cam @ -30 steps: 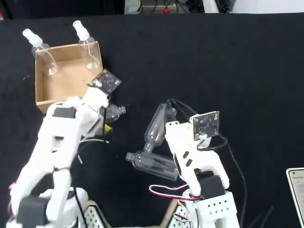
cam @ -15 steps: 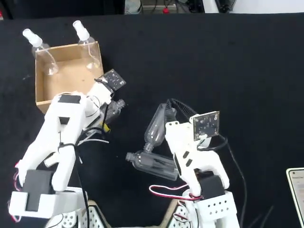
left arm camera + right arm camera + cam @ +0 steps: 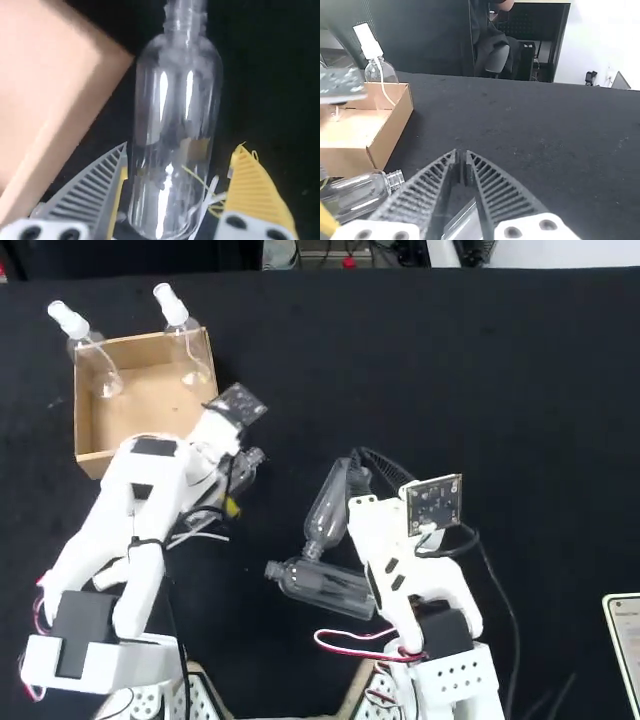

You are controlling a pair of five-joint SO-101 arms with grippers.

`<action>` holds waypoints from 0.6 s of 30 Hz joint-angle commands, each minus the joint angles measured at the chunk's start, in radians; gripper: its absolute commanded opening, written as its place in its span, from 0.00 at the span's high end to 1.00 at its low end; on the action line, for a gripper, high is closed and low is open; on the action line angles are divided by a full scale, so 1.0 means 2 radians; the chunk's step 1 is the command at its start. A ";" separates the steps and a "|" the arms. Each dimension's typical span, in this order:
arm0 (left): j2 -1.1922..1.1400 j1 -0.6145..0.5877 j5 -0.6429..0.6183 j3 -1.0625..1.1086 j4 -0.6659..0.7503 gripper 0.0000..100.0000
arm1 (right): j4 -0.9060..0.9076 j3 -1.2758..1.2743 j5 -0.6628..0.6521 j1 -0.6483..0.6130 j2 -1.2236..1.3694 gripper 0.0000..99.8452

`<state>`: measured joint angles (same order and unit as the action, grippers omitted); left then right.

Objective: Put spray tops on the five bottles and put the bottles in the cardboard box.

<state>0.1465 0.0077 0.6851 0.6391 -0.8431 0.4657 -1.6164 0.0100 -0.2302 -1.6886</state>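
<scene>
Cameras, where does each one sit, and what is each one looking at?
High view: above the table, looking down on the cardboard box, the left arm and the right arm.
Left wrist view: on the left arm, looking along the left gripper at a capless bottle beside the box.
Right wrist view: on the right arm, looking past the right gripper across the table towards the box.
Shared: all three show the box and that capless bottle.

From high up we look down over the table (image 3: pixel 500 390); our left wrist view presses close to a capless bottle (image 3: pixel 175 125) — the right looks out across the table; all share the cardboard box (image 3: pixel 392 125).
</scene>
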 commanded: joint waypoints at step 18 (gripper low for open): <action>-0.066 0.049 -0.054 -0.101 0.034 0.77 | -0.013 0.005 0.000 0.006 0.000 0.98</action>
<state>0.0161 0.0967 0.5961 0.5240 -0.7848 0.4657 -1.6164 0.0100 -0.2302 -1.6886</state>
